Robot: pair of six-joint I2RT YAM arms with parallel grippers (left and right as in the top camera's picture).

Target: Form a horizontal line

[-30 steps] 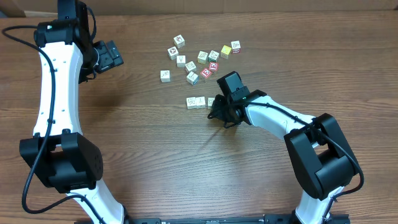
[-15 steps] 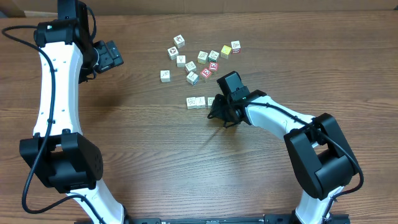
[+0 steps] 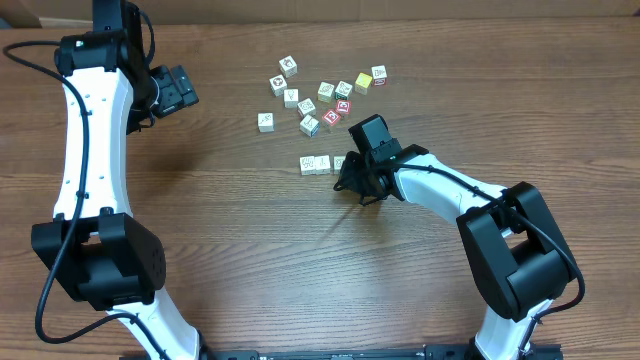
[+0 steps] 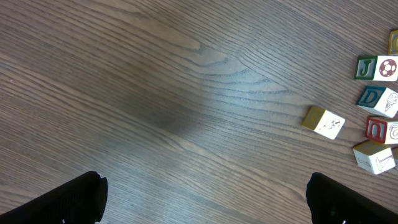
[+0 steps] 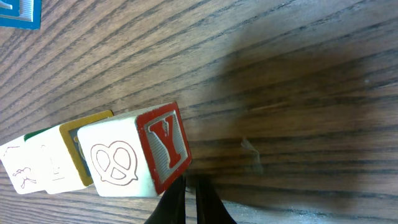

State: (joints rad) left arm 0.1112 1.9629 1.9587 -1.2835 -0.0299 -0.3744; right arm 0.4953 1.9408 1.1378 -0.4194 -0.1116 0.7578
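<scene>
The horizontal line (image 3: 322, 163) is a short row of close-set pale cubes on the table, its right end partly hidden by my right gripper (image 3: 352, 172). In the right wrist view the row's end cube (image 5: 134, 152) shows a pretzel picture and a red-framed Y face, with a yellow-edged cube and a pale cube behind it. My right gripper (image 5: 191, 202) is shut and empty, its tips against the red Y face's lower edge. My left gripper (image 3: 180, 88) hovers open and empty at the far left; its view shows the dark fingertips (image 4: 202, 196) over bare wood.
A loose cluster of several cubes (image 3: 325, 95) lies just behind the row, including a red-faced one (image 3: 333, 116) and a yellow one (image 3: 363, 83). Some of these show at the right edge of the left wrist view (image 4: 376, 112). Cardboard lies beyond the table's far edge.
</scene>
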